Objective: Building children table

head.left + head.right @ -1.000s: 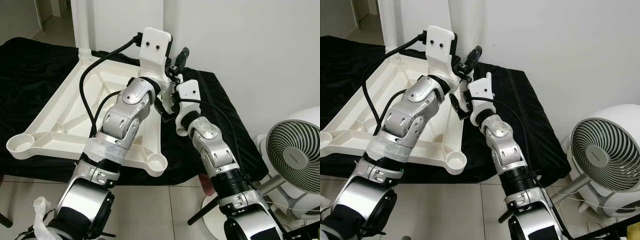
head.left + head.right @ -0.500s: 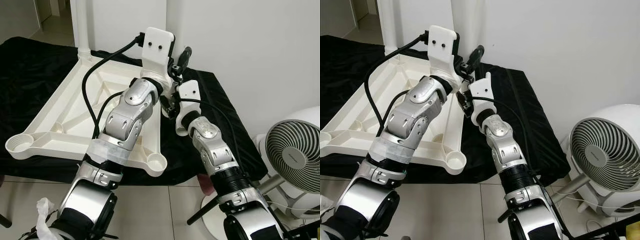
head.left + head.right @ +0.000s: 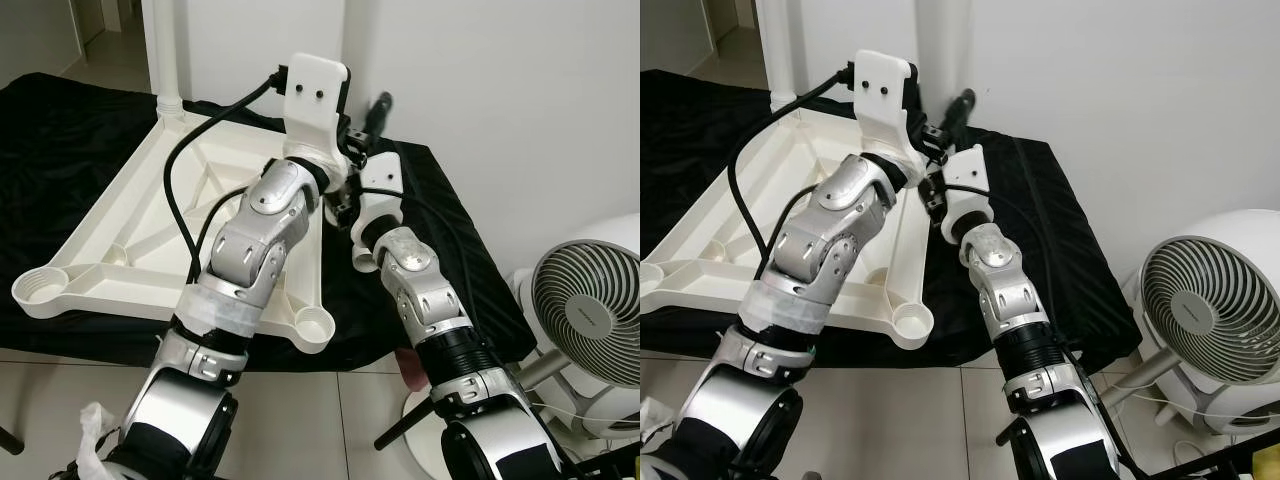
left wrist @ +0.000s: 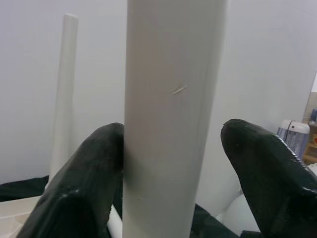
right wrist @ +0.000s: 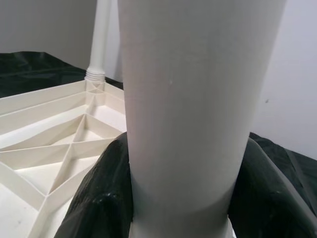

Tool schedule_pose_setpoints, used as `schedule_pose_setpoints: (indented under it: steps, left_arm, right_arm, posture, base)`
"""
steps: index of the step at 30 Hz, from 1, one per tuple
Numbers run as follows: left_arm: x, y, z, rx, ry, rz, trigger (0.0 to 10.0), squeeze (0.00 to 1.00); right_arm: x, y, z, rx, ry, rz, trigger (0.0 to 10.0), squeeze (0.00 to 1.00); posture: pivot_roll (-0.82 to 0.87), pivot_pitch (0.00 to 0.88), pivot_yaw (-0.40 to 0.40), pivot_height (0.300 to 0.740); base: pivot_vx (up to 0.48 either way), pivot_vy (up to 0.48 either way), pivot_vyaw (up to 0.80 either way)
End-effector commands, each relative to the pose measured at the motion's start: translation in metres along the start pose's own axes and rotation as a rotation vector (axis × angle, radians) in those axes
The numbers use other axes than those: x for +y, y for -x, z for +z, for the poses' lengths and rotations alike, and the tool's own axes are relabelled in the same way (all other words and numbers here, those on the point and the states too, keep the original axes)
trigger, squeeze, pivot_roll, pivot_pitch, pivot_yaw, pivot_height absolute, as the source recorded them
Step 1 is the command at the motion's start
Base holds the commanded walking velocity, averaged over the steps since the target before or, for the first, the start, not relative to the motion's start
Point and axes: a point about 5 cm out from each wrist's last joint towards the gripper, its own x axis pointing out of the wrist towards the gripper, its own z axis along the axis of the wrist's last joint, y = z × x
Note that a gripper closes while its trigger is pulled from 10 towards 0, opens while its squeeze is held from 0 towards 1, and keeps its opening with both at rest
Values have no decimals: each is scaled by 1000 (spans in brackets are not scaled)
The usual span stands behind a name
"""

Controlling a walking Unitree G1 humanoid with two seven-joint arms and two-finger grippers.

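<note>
table leg (image 5: 188, 99): white plastic tube, held upright over the black cloth, right of the upturned tabletop (image 3: 120, 230). judged light, stiff and hollow, its smooth round surface likely slippery under hard pads; best held low near the socket for turning or pressing home, with a second hold higher to keep it plumb.

left gripper (image 4: 168, 163): set around the leg higher up, one finger (image 4: 89, 168) touching the tube, the other standing off it; jaws wide, not clamped.

right gripper (image 5: 183, 198): low on the same leg, black fingers (image 5: 99, 198) hugging both sides of the tube just above its base; closed on it.

tabletop: white moulded plastic, underside up, ribbed with diagonal braces, lying on a black cloth (image 3: 70, 110). judged rigid, bulky, light for its size.

second leg (image 3: 165, 50): already standing in the far left corner socket.

sockets: two round cups at the near corners, left (image 3: 40, 290) and right (image 3: 315, 325), both without legs.

fan (image 3: 585, 320): white, on the floor right of the tabletop, well apart.
</note>
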Motion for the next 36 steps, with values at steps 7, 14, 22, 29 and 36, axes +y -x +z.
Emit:
schedule_pose_setpoints:
  steps: [7,14,22,29,36]
  left_arm:
    - [-12,0,5,-8,64,-155,10000,0]
    - [2,7,9,-17,107,-114,10000,0]
    - [17,18,5,5,109,-73,10000,0]
    - [26,42,-20,105,31,-71,10000,0]
    - [20,58,-38,152,-74,-87,10000,0]
  right_arm:
    - [-9,0,-1,0,-25,-56,10000,0]
    - [-24,6,-5,-5,-85,-169,10000,0]
    - [-32,15,-11,0,-141,-210,10000,0]
    - [-25,29,-17,-25,-121,-163,10000,0]
    - [-20,39,-19,-61,-158,-114,10000,0]
  posture:
    - [157,0,-167,740]
    - [163,0,-171,740]
    - [160,0,-172,740]
    - [159,0,-182,740]
    - [160,0,-185,740]
  base:
    - [0,0,0]
    - [0,0,0]
    - [0,0,0]
    - [0,0,0]
    - [0,0,0]
